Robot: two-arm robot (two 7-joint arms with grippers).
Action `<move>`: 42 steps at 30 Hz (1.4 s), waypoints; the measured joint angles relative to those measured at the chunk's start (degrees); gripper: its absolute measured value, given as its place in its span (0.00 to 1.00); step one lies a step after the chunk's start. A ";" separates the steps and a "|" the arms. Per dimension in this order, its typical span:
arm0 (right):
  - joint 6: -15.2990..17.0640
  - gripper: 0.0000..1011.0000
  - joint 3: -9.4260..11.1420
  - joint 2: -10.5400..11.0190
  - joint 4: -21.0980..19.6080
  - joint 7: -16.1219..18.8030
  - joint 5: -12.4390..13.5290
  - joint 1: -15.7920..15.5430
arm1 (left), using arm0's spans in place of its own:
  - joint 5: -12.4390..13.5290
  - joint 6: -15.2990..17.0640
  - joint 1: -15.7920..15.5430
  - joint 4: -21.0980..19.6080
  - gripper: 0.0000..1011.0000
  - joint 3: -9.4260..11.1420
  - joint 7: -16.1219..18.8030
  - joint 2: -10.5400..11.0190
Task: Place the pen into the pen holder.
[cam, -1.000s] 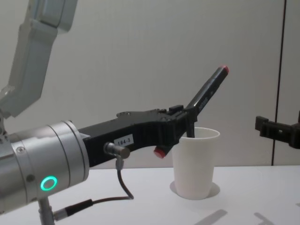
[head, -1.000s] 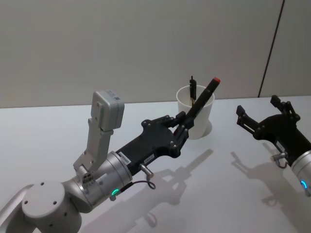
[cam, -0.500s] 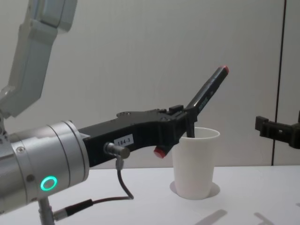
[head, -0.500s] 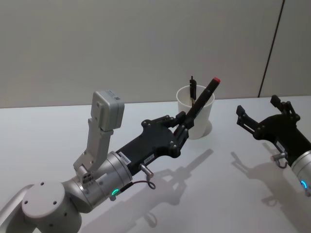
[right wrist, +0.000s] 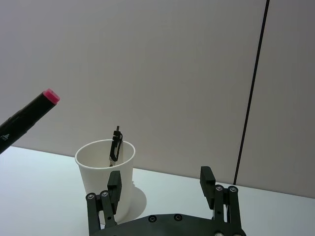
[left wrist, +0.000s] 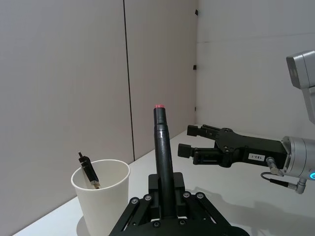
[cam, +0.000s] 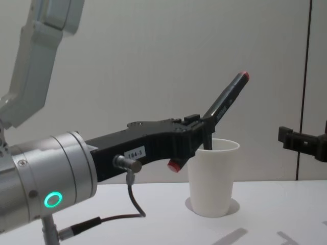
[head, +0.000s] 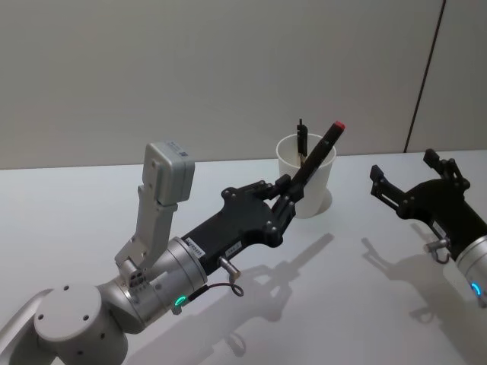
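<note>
left end effector (head: 287, 198) clamped on the pen (head: 319, 152), tilted in the air just beside the pen holder (head: 319, 192) rim, lower tip outside it; pen holder stands on desk (head: 76, 213), another black pen (head: 301, 137) inside; right end effector (head: 407, 173) hangs open, well apart.

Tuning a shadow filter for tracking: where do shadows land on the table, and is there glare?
Head view: soft shadows of the left gripper with its pen and of the right gripper lie on the table, nearer the robot. Right wrist view: the cup throws a faint shadow beside its base. Chest view: a green light glows on the left arm; no glare.
</note>
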 joint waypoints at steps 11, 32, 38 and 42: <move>0.00 0.99 0.00 0.00 0.00 0.00 0.00 0.00 | 0.00 0.00 0.00 0.00 0.17 0.00 0.00 0.00; 0.00 0.99 0.00 0.00 0.00 0.00 0.00 0.00 | 0.00 0.00 0.00 0.00 0.17 0.00 0.00 0.00; 0.00 0.99 0.01 0.00 0.00 0.05 -0.04 0.01 | 0.00 0.00 0.00 0.00 0.17 0.00 0.00 0.00; 0.02 0.99 0.00 0.11 -0.09 0.76 -0.59 0.11 | 0.00 0.00 0.00 0.00 0.17 0.00 -0.01 0.00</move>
